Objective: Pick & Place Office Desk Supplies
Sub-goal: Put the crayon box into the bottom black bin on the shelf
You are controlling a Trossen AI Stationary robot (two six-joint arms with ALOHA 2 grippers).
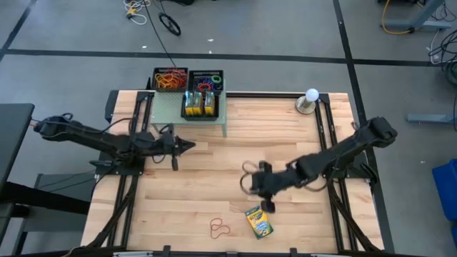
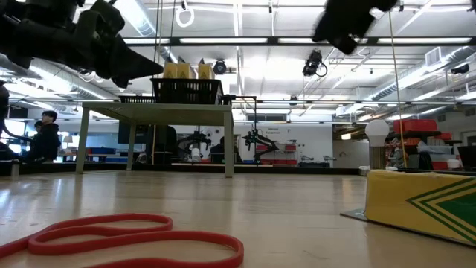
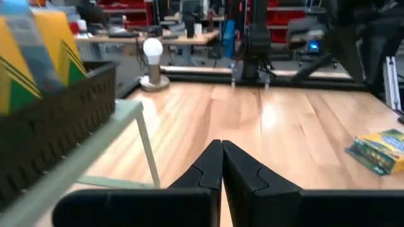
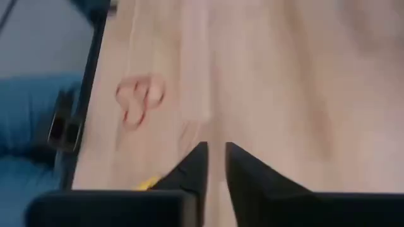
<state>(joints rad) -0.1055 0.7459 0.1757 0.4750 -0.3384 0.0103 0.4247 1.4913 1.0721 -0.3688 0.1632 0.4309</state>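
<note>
My left gripper (image 1: 191, 146) (image 3: 222, 151) is shut on nothing. It points level toward the table's right, beside the pale green shelf (image 1: 214, 120). That shelf carries black mesh trays: two hold rubber bands (image 1: 170, 78) and one holds crayon boxes (image 1: 198, 106). My right gripper (image 1: 253, 182) (image 4: 216, 151) hangs over the table's middle with a narrow gap between its fingers and nothing in it. A faint thin loop (image 1: 246, 171) shows by its tips. A red rubber band (image 1: 220, 228) (image 2: 134, 234) (image 4: 139, 101) and a crayon box (image 1: 258, 221) (image 2: 424, 201) lie flat near the front edge.
A white ball on a grey stand (image 1: 310, 98) (image 3: 151, 57) sits at the far right corner. Black rails run along the table's left and right sides (image 1: 325, 143). The shelf's legs (image 3: 148, 145) stand close to my left gripper. Bare wood lies between the two arms.
</note>
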